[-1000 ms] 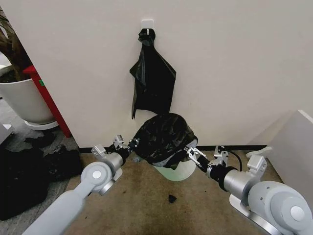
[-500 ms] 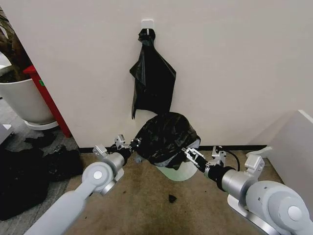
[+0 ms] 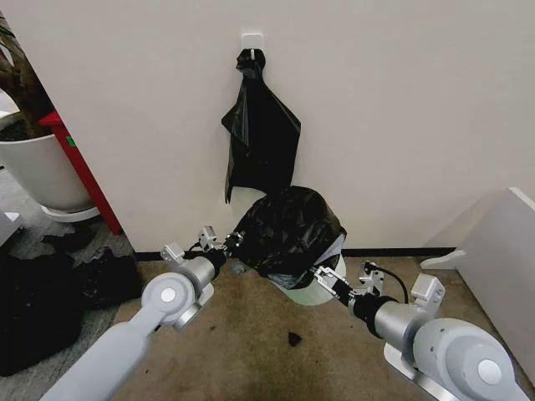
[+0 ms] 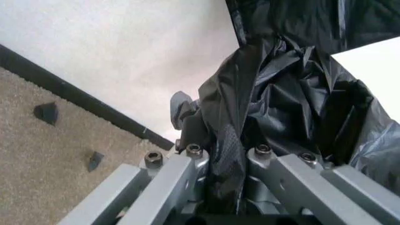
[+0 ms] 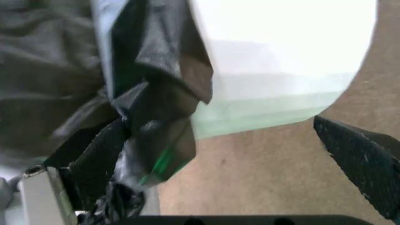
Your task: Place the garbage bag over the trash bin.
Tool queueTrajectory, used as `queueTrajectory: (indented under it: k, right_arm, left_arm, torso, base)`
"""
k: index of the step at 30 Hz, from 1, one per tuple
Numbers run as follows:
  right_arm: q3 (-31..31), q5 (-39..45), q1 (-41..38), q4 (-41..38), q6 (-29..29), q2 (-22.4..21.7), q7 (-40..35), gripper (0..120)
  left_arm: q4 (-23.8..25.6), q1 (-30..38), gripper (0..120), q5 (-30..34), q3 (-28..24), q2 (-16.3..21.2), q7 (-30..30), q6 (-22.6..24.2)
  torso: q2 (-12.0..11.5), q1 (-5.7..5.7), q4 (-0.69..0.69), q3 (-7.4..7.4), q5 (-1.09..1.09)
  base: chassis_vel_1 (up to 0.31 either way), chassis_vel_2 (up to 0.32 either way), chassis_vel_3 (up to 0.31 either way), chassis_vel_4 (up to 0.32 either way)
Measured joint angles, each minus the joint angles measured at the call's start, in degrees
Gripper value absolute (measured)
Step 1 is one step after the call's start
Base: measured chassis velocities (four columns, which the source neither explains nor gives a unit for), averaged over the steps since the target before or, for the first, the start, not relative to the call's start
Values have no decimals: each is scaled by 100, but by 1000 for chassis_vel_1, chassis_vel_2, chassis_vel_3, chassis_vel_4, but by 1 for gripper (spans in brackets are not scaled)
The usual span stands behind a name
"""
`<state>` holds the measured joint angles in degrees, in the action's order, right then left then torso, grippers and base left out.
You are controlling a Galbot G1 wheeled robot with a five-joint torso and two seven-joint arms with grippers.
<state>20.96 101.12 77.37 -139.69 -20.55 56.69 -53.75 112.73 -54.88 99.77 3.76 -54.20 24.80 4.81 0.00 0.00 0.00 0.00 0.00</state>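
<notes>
We note that the garbage bag (image 3: pixel 288 230) is thin black plastic film, glossy and heavily wrinkled, with pale highlights along its creases. The trash bin (image 3: pixel 322 291) is smooth white plastic, its lower wall carrying a faint green tint. The left hand (image 3: pixel 231 243) shows bare brushed metal links with dark hex-socket bolts, and a fold of film sits clamped between its fingers (image 4: pixel 187 174). The right hand (image 3: pixel 323 276) has black finger pads (image 5: pixel 366 157) with a fine dotted texture, spread apart. The floor (image 3: pixel 251 334) is short-pile brown carpet, matt and rough. The wall (image 3: pixel 401 100) is matt, painted off-white.
</notes>
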Motion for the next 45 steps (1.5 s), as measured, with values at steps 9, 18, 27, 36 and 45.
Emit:
queueTrajectory:
  k: [9, 18, 27, 36, 45]
  right_arm:
    - [96, -554, 281, 549, -211, 170, 341, 100]
    - [328, -1273, 606, 1114, -321, 237, 1525, 100]
    - [424, -1987, 1011, 887, -127, 190, 2436, 100]
    - [392, -1758, 1369, -119, -118, 146, 1962, 100]
    - [1020, -1470, 1707, -354, -57, -73, 2172, 100]
  left_arm:
    - [36, 23, 5, 155, 75, 27, 21, 10]
    - [48, 42, 5, 309, 148, 37, 100, 25]
    - [38, 112, 5, 257, 169, 85, 139, 86]
    - [-85, 102, 5, -182, 85, 149, -59, 166]
    - [-315, 22, 5, -1179, 46, 341, -939, 249]
  torso:
    - [0, 0, 0, 0, 0]
    - [0, 0, 0, 0, 1]
    - [0, 0, -1, 0, 1]
    - [0, 0, 0, 0, 0]
    - [0, 0, -2, 0, 1]
  base:
    - [0, 0, 0, 0]
    - [0, 0, 0, 0]
    - [0, 0, 0, 0]
    - [0, 0, 0, 0]
    - [0, 0, 0, 0]
